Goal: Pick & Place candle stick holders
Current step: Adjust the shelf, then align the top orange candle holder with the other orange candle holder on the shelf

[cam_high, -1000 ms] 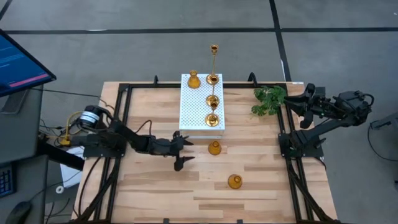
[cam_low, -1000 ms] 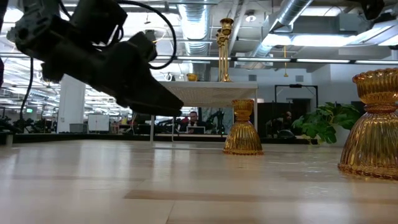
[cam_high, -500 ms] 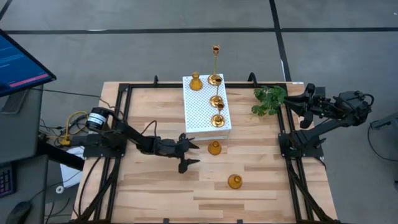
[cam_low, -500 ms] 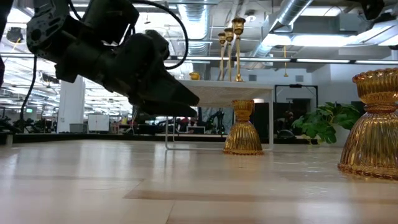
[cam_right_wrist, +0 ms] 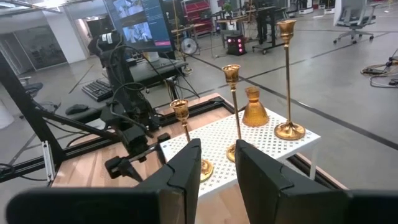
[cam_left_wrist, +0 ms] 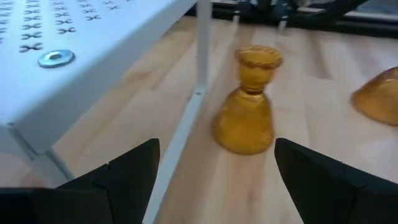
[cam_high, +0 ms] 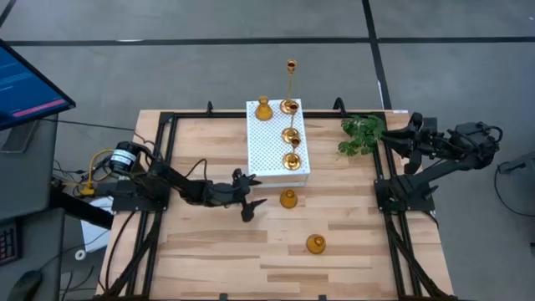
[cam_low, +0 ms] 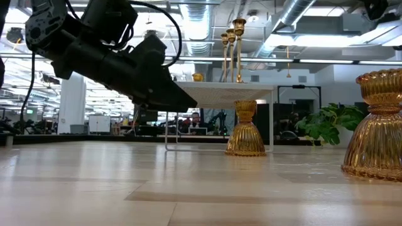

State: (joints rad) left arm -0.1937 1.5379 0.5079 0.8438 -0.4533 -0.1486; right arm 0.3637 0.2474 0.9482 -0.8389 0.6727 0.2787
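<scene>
Brass holder (cam_high: 288,199) stands upright on table (cam_high: 209,251), frame centre, just below white perforated stand (cam_high: 267,150). Left tool (cam_high: 251,201) beside it, fingers spread wide, empty, lined up for grasp. Second holder (cam_high: 315,244) lower. Right tool (cam_high: 399,140) parked upper right, partly closed, empty.

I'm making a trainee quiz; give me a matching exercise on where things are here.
1 tallest thin-stemmed gold candle holder
2 squat amber holder nearest the table's front
3 green leafy plant
4 left tool

A alone on bare wood
B open, beside another squat amber holder
C on the white perforated stand
D near the right tool

Pairs: 1-C, 2-A, 3-D, 4-B.
</scene>
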